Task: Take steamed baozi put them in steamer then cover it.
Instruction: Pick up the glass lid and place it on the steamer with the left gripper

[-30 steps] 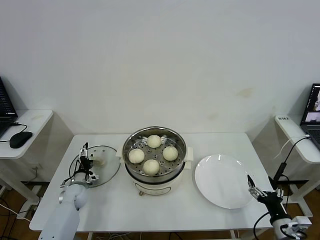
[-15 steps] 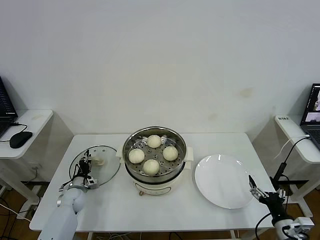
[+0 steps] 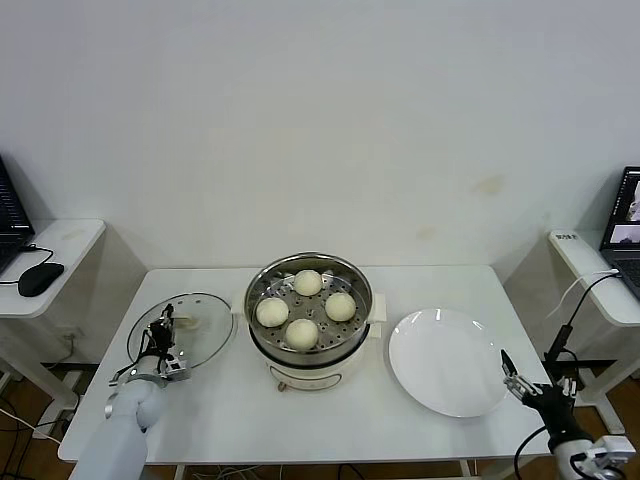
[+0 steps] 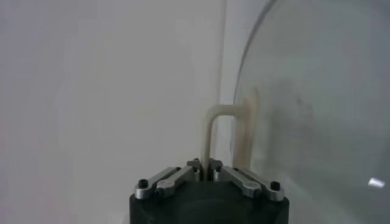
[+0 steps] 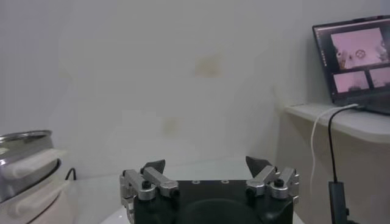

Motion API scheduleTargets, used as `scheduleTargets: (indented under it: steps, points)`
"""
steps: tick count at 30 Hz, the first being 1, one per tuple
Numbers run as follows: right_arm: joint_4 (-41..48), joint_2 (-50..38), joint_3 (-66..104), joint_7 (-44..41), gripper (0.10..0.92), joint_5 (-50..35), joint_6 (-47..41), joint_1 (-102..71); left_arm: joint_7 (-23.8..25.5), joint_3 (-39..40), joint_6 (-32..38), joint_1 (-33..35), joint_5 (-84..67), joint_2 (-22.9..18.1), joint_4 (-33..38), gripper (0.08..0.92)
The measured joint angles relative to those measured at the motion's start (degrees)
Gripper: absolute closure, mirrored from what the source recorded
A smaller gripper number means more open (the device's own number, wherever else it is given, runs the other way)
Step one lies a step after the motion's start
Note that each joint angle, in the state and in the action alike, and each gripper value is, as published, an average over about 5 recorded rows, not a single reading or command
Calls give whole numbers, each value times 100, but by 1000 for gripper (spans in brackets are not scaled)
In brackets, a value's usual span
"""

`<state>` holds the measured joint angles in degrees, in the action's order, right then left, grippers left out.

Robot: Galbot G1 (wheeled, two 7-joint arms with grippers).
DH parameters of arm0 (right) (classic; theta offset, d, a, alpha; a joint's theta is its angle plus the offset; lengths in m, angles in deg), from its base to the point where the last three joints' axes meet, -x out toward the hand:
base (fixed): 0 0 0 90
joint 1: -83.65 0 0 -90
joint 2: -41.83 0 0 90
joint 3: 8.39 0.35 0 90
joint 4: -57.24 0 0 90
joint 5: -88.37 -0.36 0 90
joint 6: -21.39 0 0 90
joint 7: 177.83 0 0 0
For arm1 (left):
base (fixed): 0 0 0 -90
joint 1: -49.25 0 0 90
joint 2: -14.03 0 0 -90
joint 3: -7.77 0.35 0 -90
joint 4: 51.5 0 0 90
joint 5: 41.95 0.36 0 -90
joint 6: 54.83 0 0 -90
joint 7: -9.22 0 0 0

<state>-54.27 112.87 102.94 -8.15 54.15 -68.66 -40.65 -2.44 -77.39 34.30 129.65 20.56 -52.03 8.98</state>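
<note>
Desk (image 3: 230, 400): steamer (image 3: 310, 345) centre, 4 baozi (image 3: 302, 331) already inside. Cover (image 3: 205, 322) lies left of it, not yet on. Left gripper (image 3: 163, 335) fingers clamped on cover handle (image 4: 226, 137). Right gripper (image 3: 520, 385) parked near-right, fingers wide, empty.

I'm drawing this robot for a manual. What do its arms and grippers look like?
Left arm: smooth pale grey-white tube ending in a rounded silver wrist. Left gripper and right gripper: black bodies, silver metal finger links with black screws, dark pointed tips, thin black cables at the wrists.
</note>
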Motion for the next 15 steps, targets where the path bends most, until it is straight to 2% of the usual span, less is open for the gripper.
scheduleTargets:
  steps: [7, 15]
  points:
    - [-102, 67, -34, -2, 203, -14, -112, 26, 398, -278, -296, 608, -36, 155, 1051, 853]
    - [-201, 252, -9, -30, 203, 66, -217, 43, 967, -704, -863, 1353, 57, 130, 2560, 853]
